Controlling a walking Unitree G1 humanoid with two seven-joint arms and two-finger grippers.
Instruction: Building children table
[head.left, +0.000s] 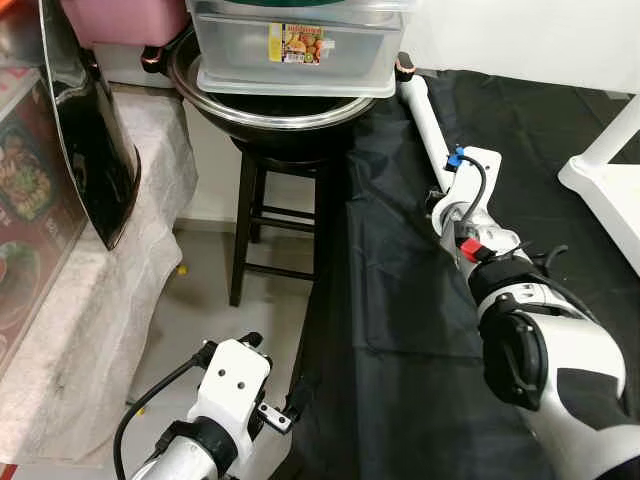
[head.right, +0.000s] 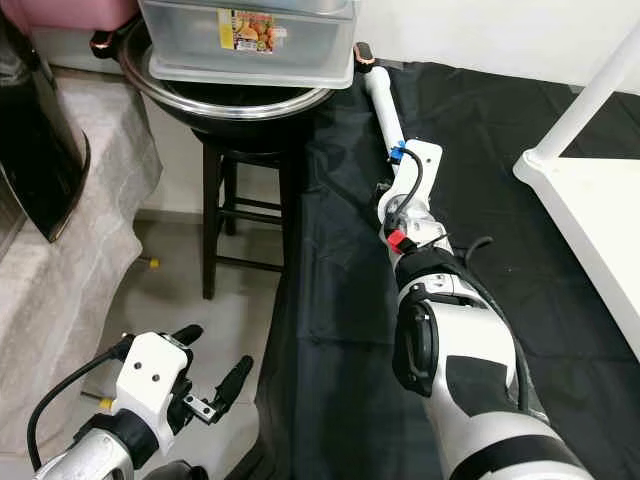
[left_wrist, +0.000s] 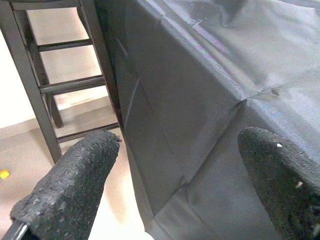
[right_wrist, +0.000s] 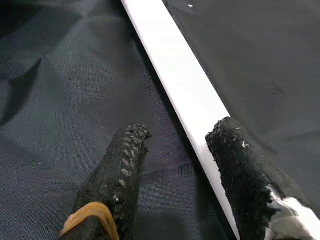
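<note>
Down low, closest to me, the left gripper (head.right: 215, 375) hangs over the pale floor (head.left: 190, 320) beside the edge of the black cloth (head.left: 400, 300). Its two black fingers (left_wrist: 75, 185) are spread wide apart and hold nothing.

The black cloth covers a big flat surface and hangs down at the side in folds. The right arm reaches out over it. The right gripper (right_wrist: 175, 165) has its fingers a little apart, with the long white table leg (right_wrist: 175, 85) between them. One finger touches the leg; I cannot tell if the leg is gripped tight. The leg lies flat on the cloth and points away toward the wall. Off to the right, more white table parts (head.right: 590, 200) rest on the cloth.

Farther back stands a dark wooden stool (head.left: 270, 220). On it sits a big metal bowl (head.left: 270, 105) with a clear plastic box (head.left: 300, 45) on top. On the left, a thin white sheet (head.left: 110, 250) covers a counter, and a shiny black thing (head.left: 95, 150) leans there.
</note>
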